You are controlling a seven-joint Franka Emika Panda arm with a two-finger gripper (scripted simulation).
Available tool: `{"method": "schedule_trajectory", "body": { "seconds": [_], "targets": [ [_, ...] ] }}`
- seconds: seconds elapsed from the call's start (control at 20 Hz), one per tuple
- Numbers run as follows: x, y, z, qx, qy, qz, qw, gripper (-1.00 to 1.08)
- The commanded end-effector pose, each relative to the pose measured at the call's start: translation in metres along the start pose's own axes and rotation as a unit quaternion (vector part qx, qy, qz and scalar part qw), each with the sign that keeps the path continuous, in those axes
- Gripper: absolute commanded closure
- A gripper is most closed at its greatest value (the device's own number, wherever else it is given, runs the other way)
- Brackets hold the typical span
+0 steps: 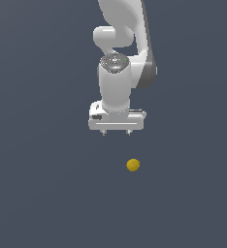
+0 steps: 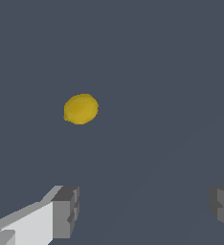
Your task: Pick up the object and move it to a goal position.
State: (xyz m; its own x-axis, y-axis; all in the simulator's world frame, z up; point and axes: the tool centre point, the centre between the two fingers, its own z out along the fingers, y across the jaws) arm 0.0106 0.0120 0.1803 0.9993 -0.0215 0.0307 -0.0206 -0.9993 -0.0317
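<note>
hand [image 1: 116,132] hangs at frame centre, jaws spread wide and empty, ball [image 1: 133,165] lying apart toward lower right: grasp and transfer both remain undone.

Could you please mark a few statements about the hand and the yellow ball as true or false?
1. The hand is shut on the yellow ball. False: its fingers stand wide apart with nothing between them.
2. The ball lies apart from the hand. True.
3. In the exterior view, the ball sits toward the view's right of the hand's middle. True.
4. Two balls are in view. False: only one.
5. The ball is blue. False: it is mustard yellow.
</note>
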Motion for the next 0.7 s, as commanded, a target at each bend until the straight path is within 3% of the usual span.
{"method": "schedule_trajectory", "body": {
  "seconds": [0.0, 0.4, 0.65],
  "targets": [
    [0.000, 0.000, 0.000, 0.000, 0.000, 0.000, 1.0000, -0.92],
    [-0.002, -0.029, 0.008, 0.014, -0.003, -0.010, 0.9998, -0.92],
    [-0.002, -0.031, 0.009, 0.014, -0.003, -0.010, 0.9998, -0.92]
  ]
}}
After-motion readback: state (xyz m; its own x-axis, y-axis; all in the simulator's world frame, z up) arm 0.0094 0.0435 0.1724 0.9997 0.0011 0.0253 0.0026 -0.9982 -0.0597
